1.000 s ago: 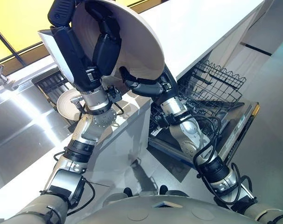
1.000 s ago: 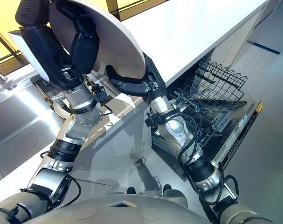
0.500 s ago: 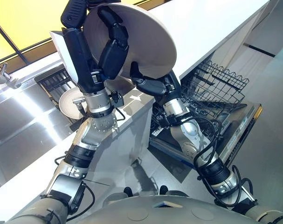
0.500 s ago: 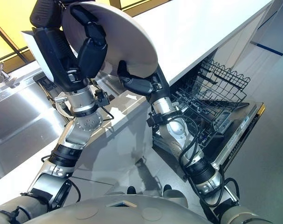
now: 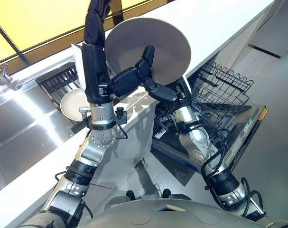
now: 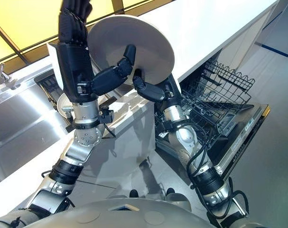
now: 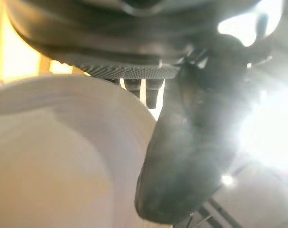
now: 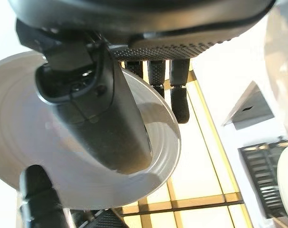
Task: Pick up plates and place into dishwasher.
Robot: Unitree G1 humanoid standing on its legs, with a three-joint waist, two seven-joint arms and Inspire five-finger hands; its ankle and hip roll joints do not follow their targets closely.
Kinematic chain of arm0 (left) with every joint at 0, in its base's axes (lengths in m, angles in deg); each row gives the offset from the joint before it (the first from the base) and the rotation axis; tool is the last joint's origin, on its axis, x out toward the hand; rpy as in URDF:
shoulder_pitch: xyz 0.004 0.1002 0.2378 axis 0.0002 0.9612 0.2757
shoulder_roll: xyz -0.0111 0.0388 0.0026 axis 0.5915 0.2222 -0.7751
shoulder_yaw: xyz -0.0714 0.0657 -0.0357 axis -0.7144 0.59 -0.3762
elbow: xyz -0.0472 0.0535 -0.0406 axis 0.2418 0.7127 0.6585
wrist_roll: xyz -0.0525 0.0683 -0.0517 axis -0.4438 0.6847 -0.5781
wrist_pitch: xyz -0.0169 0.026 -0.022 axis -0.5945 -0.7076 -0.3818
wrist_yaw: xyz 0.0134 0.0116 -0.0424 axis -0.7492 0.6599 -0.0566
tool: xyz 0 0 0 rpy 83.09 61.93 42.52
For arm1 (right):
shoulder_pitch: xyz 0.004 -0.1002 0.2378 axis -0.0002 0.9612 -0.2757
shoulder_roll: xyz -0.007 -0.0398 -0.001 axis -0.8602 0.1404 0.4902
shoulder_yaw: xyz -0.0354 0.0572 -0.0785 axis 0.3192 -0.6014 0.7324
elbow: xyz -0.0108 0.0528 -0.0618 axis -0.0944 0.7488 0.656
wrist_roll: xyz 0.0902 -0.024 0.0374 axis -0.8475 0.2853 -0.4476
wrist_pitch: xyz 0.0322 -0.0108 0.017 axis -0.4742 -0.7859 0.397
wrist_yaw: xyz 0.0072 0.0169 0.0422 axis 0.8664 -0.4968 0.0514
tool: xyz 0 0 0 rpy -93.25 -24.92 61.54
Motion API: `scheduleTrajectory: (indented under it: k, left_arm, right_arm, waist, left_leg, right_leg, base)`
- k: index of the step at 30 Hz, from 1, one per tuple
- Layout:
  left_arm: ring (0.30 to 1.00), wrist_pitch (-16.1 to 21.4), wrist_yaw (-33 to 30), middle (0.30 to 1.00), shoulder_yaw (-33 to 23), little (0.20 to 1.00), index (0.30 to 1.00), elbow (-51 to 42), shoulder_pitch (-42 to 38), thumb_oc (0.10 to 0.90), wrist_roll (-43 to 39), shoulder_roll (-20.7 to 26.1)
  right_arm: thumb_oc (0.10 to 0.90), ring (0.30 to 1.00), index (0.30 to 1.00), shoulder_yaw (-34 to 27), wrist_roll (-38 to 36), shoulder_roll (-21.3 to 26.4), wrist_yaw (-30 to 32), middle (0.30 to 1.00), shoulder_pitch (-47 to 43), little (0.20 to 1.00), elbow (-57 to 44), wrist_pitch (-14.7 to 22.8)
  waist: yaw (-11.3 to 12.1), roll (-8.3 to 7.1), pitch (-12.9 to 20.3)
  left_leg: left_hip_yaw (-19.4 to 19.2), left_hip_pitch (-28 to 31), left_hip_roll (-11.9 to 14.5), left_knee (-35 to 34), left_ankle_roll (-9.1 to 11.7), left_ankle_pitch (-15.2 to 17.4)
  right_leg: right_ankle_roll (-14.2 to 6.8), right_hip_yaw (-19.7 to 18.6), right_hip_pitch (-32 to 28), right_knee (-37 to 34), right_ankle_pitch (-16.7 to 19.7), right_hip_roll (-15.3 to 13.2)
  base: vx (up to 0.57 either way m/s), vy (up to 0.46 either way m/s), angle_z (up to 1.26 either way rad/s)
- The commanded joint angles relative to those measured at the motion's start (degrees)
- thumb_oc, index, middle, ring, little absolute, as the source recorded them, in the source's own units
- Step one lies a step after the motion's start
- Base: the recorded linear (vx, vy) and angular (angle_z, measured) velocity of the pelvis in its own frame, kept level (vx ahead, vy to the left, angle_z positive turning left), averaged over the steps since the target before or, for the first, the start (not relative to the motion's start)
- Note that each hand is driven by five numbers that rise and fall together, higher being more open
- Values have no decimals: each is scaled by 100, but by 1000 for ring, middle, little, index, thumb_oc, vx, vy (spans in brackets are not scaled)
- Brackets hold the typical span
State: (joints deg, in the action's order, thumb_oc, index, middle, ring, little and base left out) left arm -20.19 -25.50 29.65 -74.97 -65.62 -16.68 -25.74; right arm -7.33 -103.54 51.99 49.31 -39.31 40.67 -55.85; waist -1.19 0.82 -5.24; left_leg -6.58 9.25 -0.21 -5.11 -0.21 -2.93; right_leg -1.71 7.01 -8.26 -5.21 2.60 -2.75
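Note:
A large white plate (image 5: 158,42) is held tilted in the air above the white counter's (image 5: 215,23) edge. My right hand (image 5: 165,92) is shut on its lower rim. In the right wrist view its thumb (image 8: 101,118) lies across the plate's face (image 8: 15,118) and its fingers (image 8: 177,90) reach behind the rim. My left hand (image 6: 75,61) stands to the plate's left, open. Its fingers (image 6: 72,19) point straight up, away from the plate, while its thumb (image 6: 113,71) stretches to the plate's face. The left wrist view has the plate (image 7: 49,166) beside that thumb (image 7: 181,161).
A second, smaller white plate (image 5: 70,102) lies by a dark rack next to the steel sink (image 5: 20,128) on the left. The dishwasher stands open at the right, with its wire rack (image 5: 219,90) pulled out over the lowered door (image 5: 243,133).
My left hand's fingers have come off the plate and straightened upward, leaving its thumb at the face. The plate has shifted right in my right hand.

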Motion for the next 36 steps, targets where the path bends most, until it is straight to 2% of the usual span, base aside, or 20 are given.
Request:
scheduleTrajectory:
  k: [1,5,11,15,21,30,31,32,33,34,36]
  left_arm:
    - [900,223,213,900,-297,900,900,428,-315,800,-340,188]
    - [900,163,304,900,-731,900,900,646,-137,800,-290,378]
    - [900,-112,808,900,-1380,900,900,994,108,800,-521,862]
    - [900,-338,1436,900,-1729,900,900,1238,273,800,-946,1156]
    - [900,-588,2334,900,-2001,900,900,1553,386,800,-1597,1454]
    - [900,-906,2636,900,-2252,900,900,1992,338,800,-1963,1777]
    - [900,-968,2681,900,-2301,900,900,1990,339,800,-1999,1819]
    - [900,-978,2692,900,-2306,900,900,1989,336,800,-2008,1826]
    - [900,-1001,2705,900,-2340,900,900,1983,339,800,-2021,1882]
    - [900,-1041,2706,900,-2383,900,900,1953,341,800,-2061,1920]
    - [900,-1106,2760,900,-2445,900,900,1909,368,800,-2158,1944]
  right_arm:
    - [100,300,300,-634,465,-312,-343,300,-484,200,-512,1030]
    - [100,300,300,-1058,844,-70,-49,300,-406,200,-289,1172]
    - [100,300,300,-2050,1043,441,789,300,-348,200,164,1411]
    - [100,300,300,-2719,1265,769,1383,300,-413,200,511,1618]
    - [100,300,300,-3309,1543,1370,1887,300,-708,200,1160,1499]
    - [100,300,300,-3662,2091,2401,2140,300,-1020,200,2529,810]
    - [100,300,300,-3712,2439,2612,2226,300,-1007,200,2851,503]
    - [100,300,300,-3719,2471,2660,2224,300,-1007,200,2940,488]
    - [100,300,300,-3746,2738,2893,2208,300,-1009,200,3341,103]
    - [100,300,300,-3778,2874,3007,2135,300,-998,200,3525,-99]
    - [100,300,300,-3783,3078,3144,2087,300,-943,200,3856,-247]
  waist:
    - [43,11,386]
    - [56,30,413]
    - [60,52,420]
    - [88,54,413]
    - [143,25,396]
    - [205,-37,355]
    - [230,-55,329]
    - [233,-57,324]
    - [261,-72,294]
    - [272,-80,278]
    - [294,-89,259]
  left_leg:
    - [325,69,-468,11,-334,683]
    - [333,66,-455,11,-325,681]
    - [328,80,-425,11,-318,687]
    - [319,65,-408,11,-319,654]
    - [334,95,-392,11,-313,667]
    - [343,140,-368,44,-304,674]
    - [367,138,-369,81,-314,681]
    - [371,138,-370,87,-316,682]
    - [393,135,-366,110,-321,687]
    - [407,131,-365,132,-323,689]
    - [451,164,-363,135,-322,721]
  right_leg:
    - [-36,22,132,514,-729,328]
    - [-52,32,118,476,-699,316]
    - [-73,55,89,451,-686,309]
    - [-79,63,101,468,-661,307]
    - [-98,55,79,526,-700,317]
    - [-96,82,83,776,-783,326]
    - [-94,106,103,888,-814,319]
    - [-93,112,108,910,-823,318]
    - [-87,153,124,1004,-855,314]
    - [-84,172,134,1055,-867,312]
    - [-76,204,115,1112,-944,312]
  base:
    - [0,0,0]
    - [0,0,0]
    - [3,1,1]
    - [0,-6,2]
    - [11,-5,0]
    - [39,-17,3]
    - [49,-29,2]
    - [75,-49,3]
    - [63,-42,4]
    - [87,-57,9]
    - [95,-39,13]
